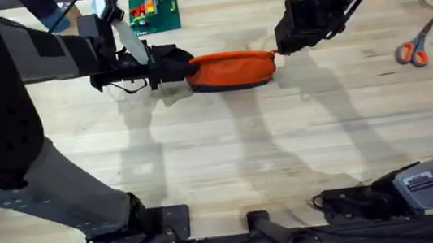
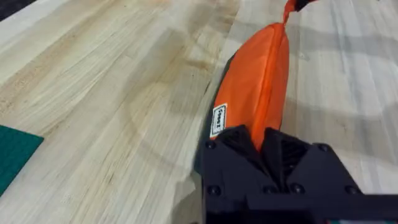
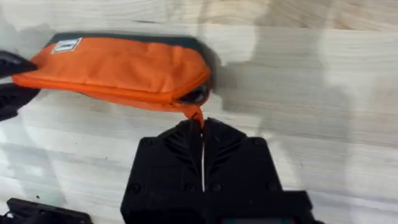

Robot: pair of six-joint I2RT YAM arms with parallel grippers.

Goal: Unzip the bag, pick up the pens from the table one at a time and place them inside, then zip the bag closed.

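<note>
- The left claw (image 2: 260,144) is seen closest in its wrist view, its black fingers clamped on one end of the bag (image 1: 231,69).
- The bag is laid lengthwise on the tabletop (image 1: 220,154), toward the far side, between the two arms.
- The right claw (image 3: 202,138) is closed on the orange pull tab (image 3: 196,114) at the bag's other end.
- Orange-handled scissors (image 1: 416,45) are seen well apart, at the right.
</note>
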